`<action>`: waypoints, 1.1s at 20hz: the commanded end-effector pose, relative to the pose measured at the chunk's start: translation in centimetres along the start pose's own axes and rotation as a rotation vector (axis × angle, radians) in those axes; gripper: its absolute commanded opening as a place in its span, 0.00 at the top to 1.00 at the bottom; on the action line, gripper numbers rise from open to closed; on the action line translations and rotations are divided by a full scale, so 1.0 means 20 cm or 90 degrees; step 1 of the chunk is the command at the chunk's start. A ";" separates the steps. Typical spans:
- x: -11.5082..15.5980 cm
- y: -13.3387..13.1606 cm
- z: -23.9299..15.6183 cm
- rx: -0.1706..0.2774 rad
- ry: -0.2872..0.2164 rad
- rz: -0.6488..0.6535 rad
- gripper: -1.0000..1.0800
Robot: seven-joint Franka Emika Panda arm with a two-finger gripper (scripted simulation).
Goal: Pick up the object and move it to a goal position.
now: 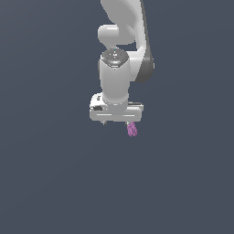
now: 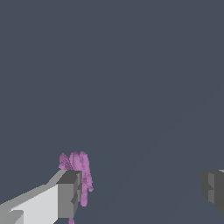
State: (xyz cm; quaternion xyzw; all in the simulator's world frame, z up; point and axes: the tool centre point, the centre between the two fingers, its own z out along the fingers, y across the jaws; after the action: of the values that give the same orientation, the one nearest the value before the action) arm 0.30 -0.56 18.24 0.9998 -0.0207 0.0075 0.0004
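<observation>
1. Gripper [image 1: 117, 122] points straight down from the white arm [image 1: 119, 73]; likely posed for a top-down grab.
2. Fingers are spread wide: in the wrist view one finger [image 2: 69, 194] sits at one side and the other finger [image 2: 213, 188] far across, with a big bare gap between. Nothing is pinched.
3. The object [image 1: 132, 129] (small purple-pink lumpy thing, finger-like lobes) sits under the hand's end on the exterior view's right, not centred under the palm.
4. In the wrist view the object [image 2: 78, 175] is right beside one finger, apparently touching or just behind its tip; can't tell which. It looks off toward one finger, not in the middle of the gap.
5. Why so: looks like the approach or descent step, jaws kept open to straddle the object before closing.
6. Risk (judgement): with the object hugging one finger, closing may push it sideways or clip just one lobe; the lobes give an uneven grip.
7. Plain dark surface [image 1: 50, 183] all round; no goal marker visible (so the goal spot is unknown).
</observation>
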 end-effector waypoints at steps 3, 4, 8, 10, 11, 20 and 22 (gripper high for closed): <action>0.00 0.01 0.00 -0.001 0.000 -0.002 0.04; 0.01 0.01 0.00 -0.003 0.001 -0.004 0.04; 0.03 0.07 0.00 -0.011 0.003 -0.015 0.04; 0.03 0.08 0.00 -0.013 0.004 -0.017 0.04; 0.03 0.08 0.00 -0.013 0.004 -0.017 0.04; -0.04 -0.03 0.08 -0.010 0.001 -0.035 0.04; -0.07 -0.09 0.12 -0.008 0.000 -0.045 0.04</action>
State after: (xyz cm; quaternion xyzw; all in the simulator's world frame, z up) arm -0.56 0.40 16.35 0.9999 0.0086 0.0083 0.0080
